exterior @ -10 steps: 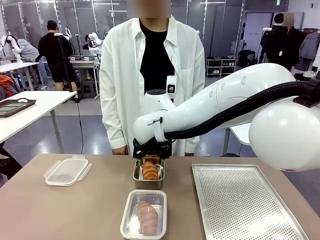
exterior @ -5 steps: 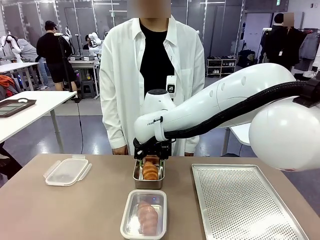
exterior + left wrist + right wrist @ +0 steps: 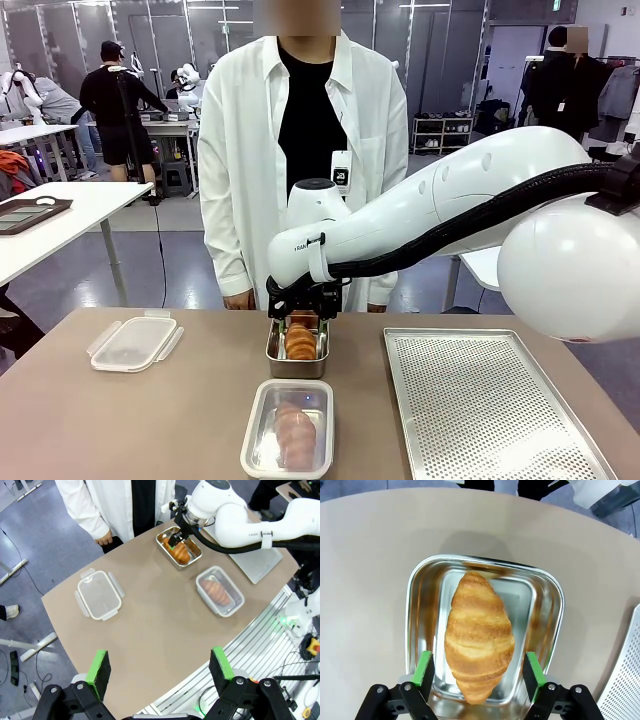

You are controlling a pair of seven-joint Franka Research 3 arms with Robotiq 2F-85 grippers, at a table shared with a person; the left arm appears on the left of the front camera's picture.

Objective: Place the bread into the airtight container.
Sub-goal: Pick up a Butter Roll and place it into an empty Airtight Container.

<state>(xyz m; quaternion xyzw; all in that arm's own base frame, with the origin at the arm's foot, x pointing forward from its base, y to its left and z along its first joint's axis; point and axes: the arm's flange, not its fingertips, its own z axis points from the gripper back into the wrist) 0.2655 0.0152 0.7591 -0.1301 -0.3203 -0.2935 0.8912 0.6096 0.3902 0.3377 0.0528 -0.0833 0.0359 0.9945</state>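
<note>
Nearest the robot, in front of the steel tray [image 3: 297, 352], a clear airtight container [image 3: 288, 428] is set open on the desk [image 3: 120, 420], with one croissant-like piece of bread [image 3: 296, 432] already laid lengthwise in it, so that its mouth is left free for loading from above. The steel tray is placed just behind it, and in it the golden croissant [image 3: 479, 636] is laid along the tray's length; it is judged to be the next piece to be moved. Over the tray the right gripper [image 3: 479, 670] is held pointing down, its green pads [image 3: 424, 667] spread wide to either side of the croissant and not touching it, so nothing is held yet. To the tray's left, well apart, the container's lid [image 3: 134, 343] is parked out of the way. The left gripper [image 3: 160, 666] is kept high above the desk, wide open and empty. Beyond the tray a person [image 3: 300, 150] is stood at the desk's far edge.
</note>
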